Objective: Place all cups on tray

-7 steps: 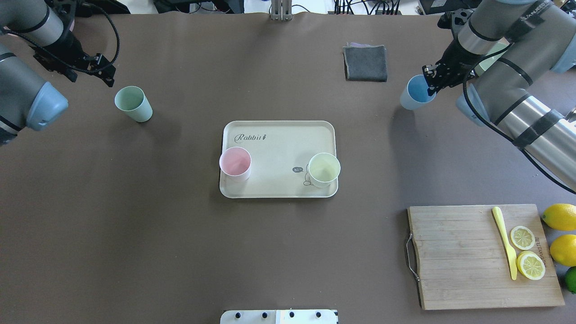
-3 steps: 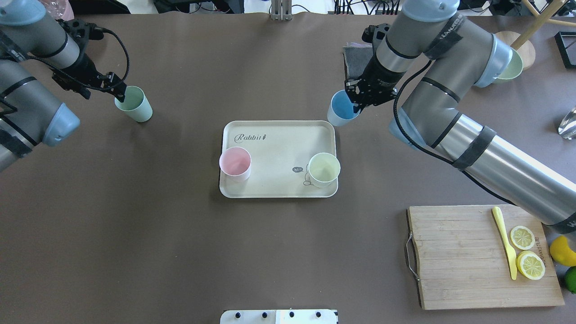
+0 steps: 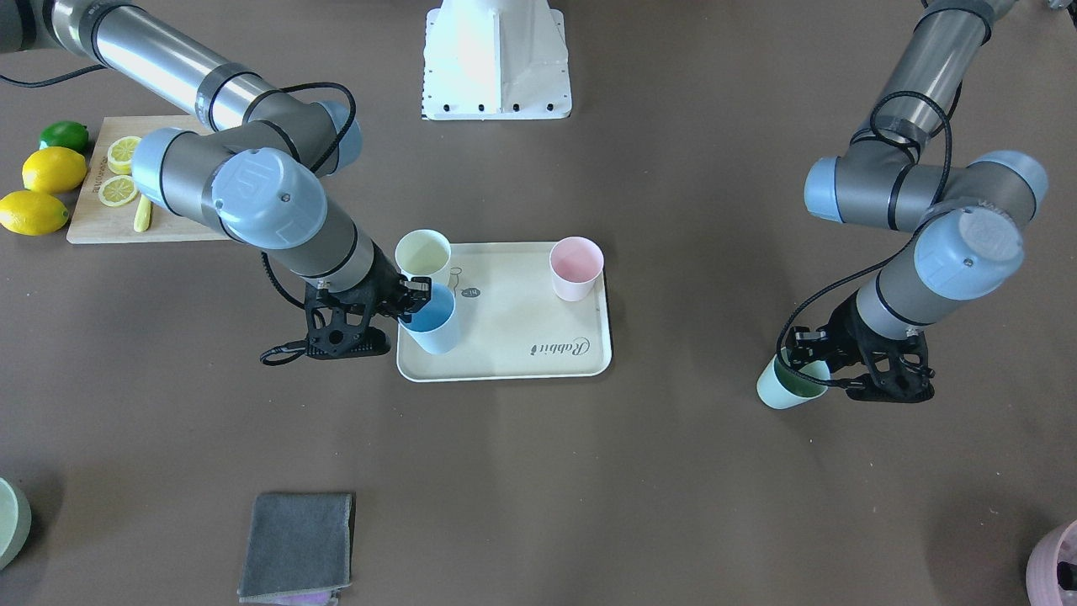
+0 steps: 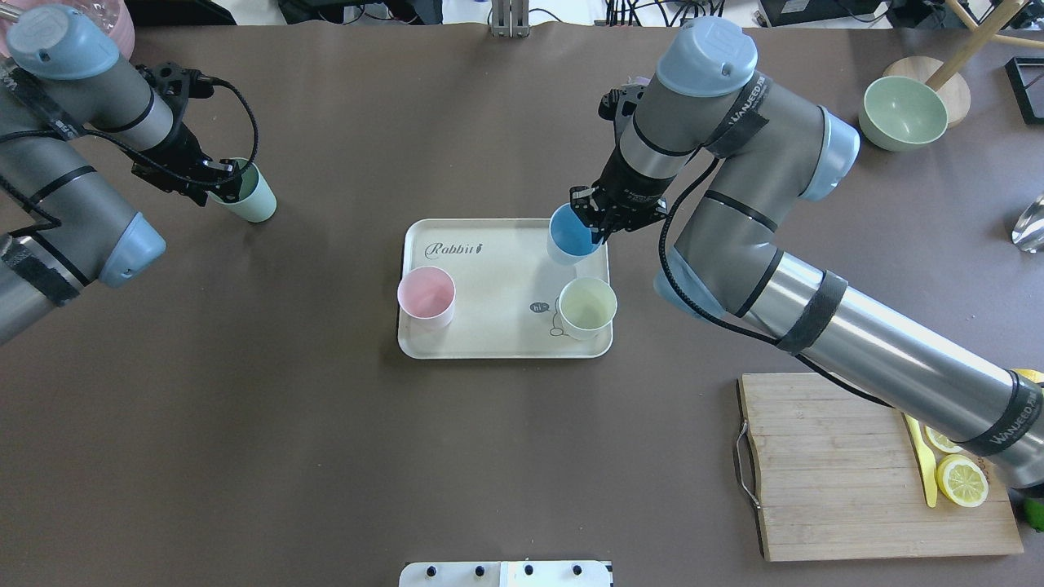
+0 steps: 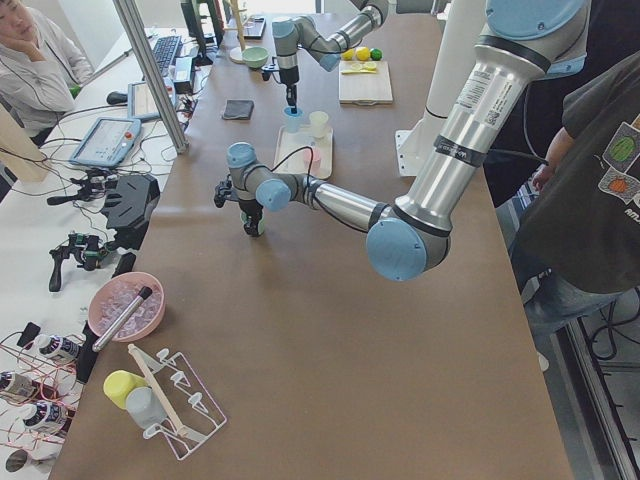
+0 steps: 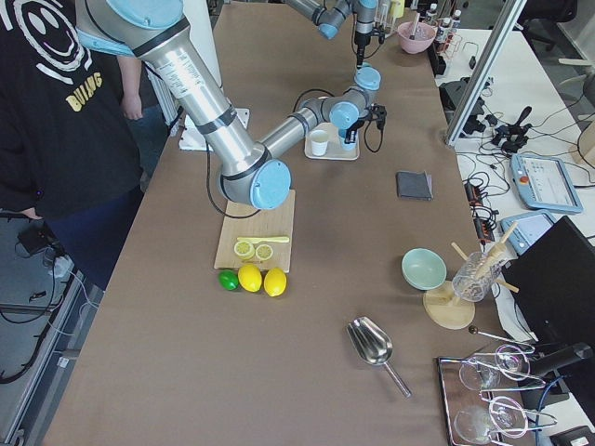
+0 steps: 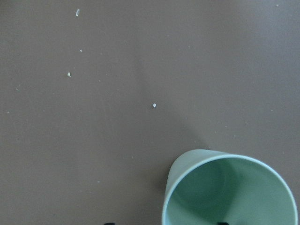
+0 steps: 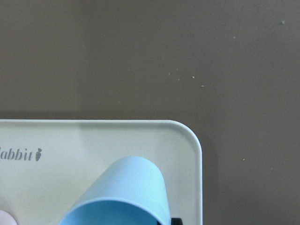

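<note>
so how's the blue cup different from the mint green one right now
Colour: the blue cup is light blue, the mint green cup pale green.
Place: the blue cup is over a corner of the tray. The mint green cup stands on the bare table, well away from the tray.
Grip: the right tool is shut on the blue cup's rim. The left tool straddles the mint green cup's wall, open.
Both are small handleless tumblers, mouth up.

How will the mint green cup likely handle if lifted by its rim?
The mint green cup looks rigid, so it probably won't flex. Empty, so likely light. Tall with a narrower base, it could tip if nudged.
</note>
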Motion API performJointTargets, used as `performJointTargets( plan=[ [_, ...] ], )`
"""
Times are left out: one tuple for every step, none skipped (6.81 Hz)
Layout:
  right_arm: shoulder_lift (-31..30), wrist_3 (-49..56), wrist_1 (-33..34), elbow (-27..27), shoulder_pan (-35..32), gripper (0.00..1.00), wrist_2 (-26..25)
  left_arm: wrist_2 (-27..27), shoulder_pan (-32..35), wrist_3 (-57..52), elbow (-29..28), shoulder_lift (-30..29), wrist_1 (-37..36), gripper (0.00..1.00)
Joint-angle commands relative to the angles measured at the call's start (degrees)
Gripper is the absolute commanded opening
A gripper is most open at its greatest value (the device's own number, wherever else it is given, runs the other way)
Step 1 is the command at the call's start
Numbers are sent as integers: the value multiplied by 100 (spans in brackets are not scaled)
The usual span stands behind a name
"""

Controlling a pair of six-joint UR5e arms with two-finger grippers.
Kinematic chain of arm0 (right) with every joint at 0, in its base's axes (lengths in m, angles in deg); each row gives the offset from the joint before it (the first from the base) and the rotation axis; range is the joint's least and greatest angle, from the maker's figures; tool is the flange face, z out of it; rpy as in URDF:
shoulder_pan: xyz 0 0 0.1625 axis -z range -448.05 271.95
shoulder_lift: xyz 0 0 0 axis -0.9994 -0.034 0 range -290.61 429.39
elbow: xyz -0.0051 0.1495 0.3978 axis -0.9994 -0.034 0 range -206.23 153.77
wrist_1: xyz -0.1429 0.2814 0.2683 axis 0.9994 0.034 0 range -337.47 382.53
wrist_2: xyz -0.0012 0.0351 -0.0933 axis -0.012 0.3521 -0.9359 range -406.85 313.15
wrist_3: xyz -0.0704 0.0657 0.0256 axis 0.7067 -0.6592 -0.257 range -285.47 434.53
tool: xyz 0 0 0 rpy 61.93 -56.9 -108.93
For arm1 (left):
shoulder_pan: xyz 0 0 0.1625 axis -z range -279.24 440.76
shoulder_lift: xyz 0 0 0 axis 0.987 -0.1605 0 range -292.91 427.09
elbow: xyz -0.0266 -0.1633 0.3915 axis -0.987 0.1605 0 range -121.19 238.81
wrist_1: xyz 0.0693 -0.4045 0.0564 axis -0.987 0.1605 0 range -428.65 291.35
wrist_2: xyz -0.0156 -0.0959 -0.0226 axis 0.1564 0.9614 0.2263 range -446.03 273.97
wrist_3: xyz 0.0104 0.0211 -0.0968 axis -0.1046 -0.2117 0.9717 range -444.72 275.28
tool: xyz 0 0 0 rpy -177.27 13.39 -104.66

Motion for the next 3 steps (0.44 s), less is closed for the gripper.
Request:
performJointTargets(
  plan=[
    [52, -41, 0, -19, 196, 0, -222, 283, 171, 38, -1, -247, -158, 0],
    [70, -50, 0, -28, 197, 46, -222, 781, 277, 90, 121, -658, -742, 0],
    [148, -41, 9, -28, 179, 99, -222, 795, 235, 630, 409, -844, -1009, 0]
  ],
)
